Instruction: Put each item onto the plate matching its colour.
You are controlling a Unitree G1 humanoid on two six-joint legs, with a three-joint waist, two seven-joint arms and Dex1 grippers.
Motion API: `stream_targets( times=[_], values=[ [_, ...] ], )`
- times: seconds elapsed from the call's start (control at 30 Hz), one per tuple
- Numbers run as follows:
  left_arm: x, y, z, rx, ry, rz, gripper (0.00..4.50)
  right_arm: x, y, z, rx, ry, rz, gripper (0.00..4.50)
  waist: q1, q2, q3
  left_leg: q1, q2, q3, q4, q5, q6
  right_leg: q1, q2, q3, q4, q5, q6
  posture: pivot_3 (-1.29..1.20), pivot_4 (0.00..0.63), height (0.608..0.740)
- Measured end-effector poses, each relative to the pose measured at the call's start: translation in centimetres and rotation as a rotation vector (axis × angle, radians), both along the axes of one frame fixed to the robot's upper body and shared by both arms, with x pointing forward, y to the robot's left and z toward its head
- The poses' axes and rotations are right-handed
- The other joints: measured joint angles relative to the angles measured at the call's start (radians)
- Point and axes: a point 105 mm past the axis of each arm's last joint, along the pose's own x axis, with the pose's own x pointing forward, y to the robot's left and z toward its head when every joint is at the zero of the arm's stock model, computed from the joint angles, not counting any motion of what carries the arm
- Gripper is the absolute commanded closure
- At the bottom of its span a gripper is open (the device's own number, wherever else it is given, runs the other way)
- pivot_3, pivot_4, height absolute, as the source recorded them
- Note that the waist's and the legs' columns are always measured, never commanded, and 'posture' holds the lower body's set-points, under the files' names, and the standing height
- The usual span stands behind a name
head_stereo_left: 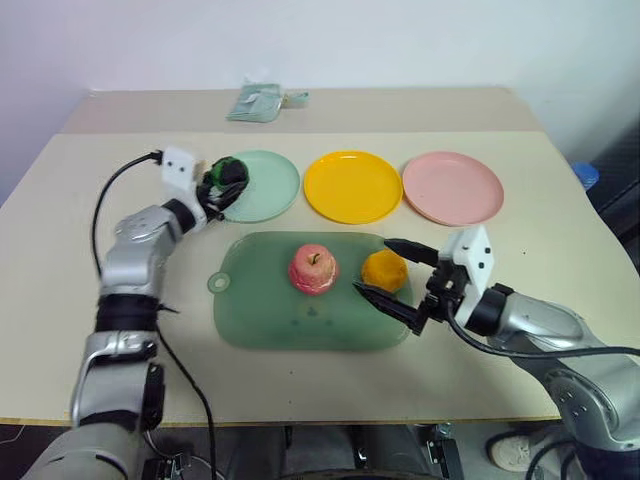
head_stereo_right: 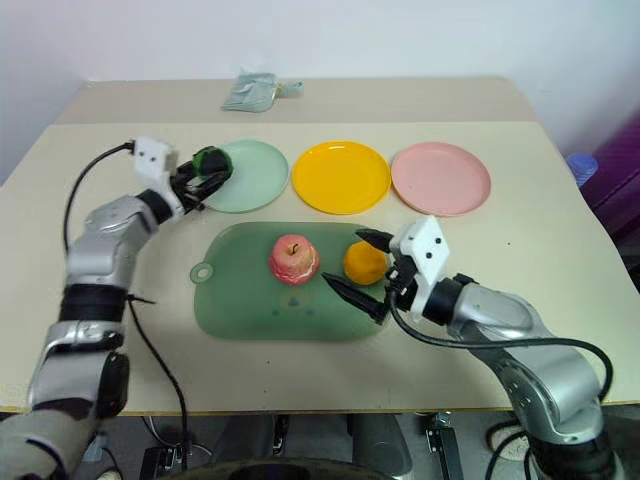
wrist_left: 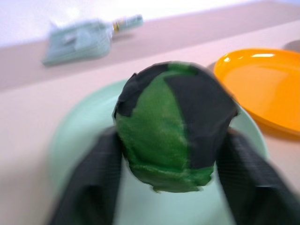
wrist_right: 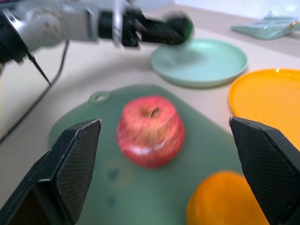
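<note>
Green ball (wrist_left: 176, 126) clamped in left hand (head_stereo_left: 222, 186)

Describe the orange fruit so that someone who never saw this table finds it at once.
Find the large green board in the middle of the table, in front of three round plates. Two fruits lie on it; the orange is the one nearer the right gripper, whose open fingers stand either side of it. It is yellow-orange, unlike the pinkish-red apple beside it.

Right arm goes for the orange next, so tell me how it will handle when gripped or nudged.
The orange is round and lies loose on the flat green board, so a nudge would probably roll it. Its skin looks smooth, so the fingers may slip unless they close across its middle. It seems small and likely light.
</note>
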Motion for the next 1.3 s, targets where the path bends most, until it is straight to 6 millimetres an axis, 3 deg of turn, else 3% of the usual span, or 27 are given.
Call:
stream_targets(
  times=[0.03, 0.17, 0.33, 0.4, 0.5, 0.67, 0.8, 0.87, 1.03, 1.13, 1.2, 1.3],
  values=[
    [0.6, 0.0, -0.5, 0.015, 0.024, 0.030, 0.06, 0.2, 0.1, -0.1, -0.007, -0.001, -0.005, 0.00, -0.004, 0.000, 0.000, -0.001, 0.000, 0.000, 0.000, 0.000, 0.000, -0.002, 0.000, 0.000, 0.001, 0.000, 0.000, 0.00, 0.150, 0.740],
    [1.6, 0.6, -1.1, 0.049, 0.042, 0.102, 0.06, 1.4, 0.9, 0.1, -0.032, -0.025, -0.028, 0.00, -0.016, 0.000, 0.000, -0.007, 0.001, 0.001, 0.000, 0.001, -0.001, -0.010, 0.001, 0.001, 0.005, 0.000, -0.001, 0.00, 0.150, 0.740],
    [1.3, 2.8, 0.1, -0.033, -0.037, 0.134, 0.06, 2.5, 4.0, -0.1, -0.070, -0.023, 0.011, 0.00, -0.031, 0.000, 0.000, -0.007, 0.002, 0.000, 0.000, 0.002, -0.002, -0.011, 0.000, 0.000, 0.005, 0.000, -0.001, 0.00, 0.150, 0.740],
    [-0.2, 4.1, 0.7, -0.033, -0.101, 0.081, 0.06, 3.0, 5.5, -0.8, -0.101, -0.009, 0.027, 0.00, -0.036, 0.000, 0.000, -0.007, 0.003, 0.001, -0.001, 0.003, -0.003, -0.012, 0.000, 0.001, 0.005, 0.000, -0.001, 0.00, 0.150, 0.740],
    [-3.8, 5.1, -0.6, 0.032, -0.100, -0.092, 0.06, 3.5, 6.9, -1.8, -0.149, 0.003, 0.053, 0.00, -0.039, 0.000, 0.000, -0.007, 0.004, 0.001, -0.002, 0.005, -0.007, -0.013, -0.002, 0.001, 0.004, 0.000, -0.001, 0.00, 0.150, 0.740],
    [-10.5, 5.6, -4.5, 0.173, 0.046, -0.365, 0.06, 5.1, 7.6, -3.7, -0.193, 0.062, 0.028, 0.00, -0.023, -0.001, 0.000, -0.008, 0.004, 0.000, -0.001, 0.003, -0.003, -0.011, -0.003, 0.000, 0.004, 0.001, -0.001, 0.00, 0.150, 0.740],
    [-13.0, 4.7, -4.8, 0.178, 0.071, -0.475, 0.06, 5.2, 8.1, -4.3, -0.188, 0.098, 0.056, 0.00, -0.010, 0.000, 0.000, -0.007, 0.004, 0.000, -0.001, 0.003, -0.002, -0.010, -0.003, 0.000, 0.004, 0.001, -0.002, 0.00, 0.150, 0.740],
    [-13.9, 4.0, -4.6, 0.170, 0.067, -0.513, 0.06, 5.3, 8.1, -4.6, -0.194, 0.107, 0.063, 0.00, -0.009, 0.000, 0.000, -0.007, 0.004, 0.000, -0.001, 0.003, -0.002, -0.010, -0.002, 0.000, 0.004, 0.001, -0.002, 0.00, 0.150, 0.740],
    [-15.0, 3.1, -4.6, 0.164, 0.067, -0.548, 0.00, 5.3, 8.3, -4.6, -0.195, 0.104, 0.070, 1.42, -0.011, 0.000, 0.000, -0.007, 0.005, 0.000, -0.001, 0.003, -0.002, -0.011, -0.002, 0.000, 0.004, 0.001, -0.002, 0.00, 0.150, 0.740],
    [-15.5, 2.4, -4.4, 0.168, 0.055, -0.564, 0.00, 5.5, 7.9, -4.3, -0.187, 0.099, 0.051, 1.42, -0.011, 0.000, 0.000, -0.007, 0.005, 0.000, -0.001, 0.003, -0.002, -0.011, -0.002, 0.000, 0.004, 0.001, -0.002, 0.00, 0.150, 0.740],
    [-15.9, 1.5, -4.1, 0.145, 0.038, -0.587, 0.00, 6.2, 6.7, -3.0, -0.149, 0.069, 0.000, 1.42, -0.009, 0.000, 0.000, -0.007, 0.005, 0.000, -0.001, 0.003, -0.002, -0.011, -0.002, 0.000, 0.004, 0.001, -0.002, 0.00, 0.150, 0.740],
    [-16.9, 0.0, -4.0, 0.118, 0.031, -0.628, 0.00, 8.5, 3.1, 0.0, -0.106, -0.004, -0.176, 1.42, -0.007, 0.000, 0.000, -0.007, 0.004, 0.000, -0.001, 0.003, -0.002, -0.010, -0.002, 0.000, 0.004, 0.001, -0.002, 0.00, 0.150, 0.740]
  ],
)
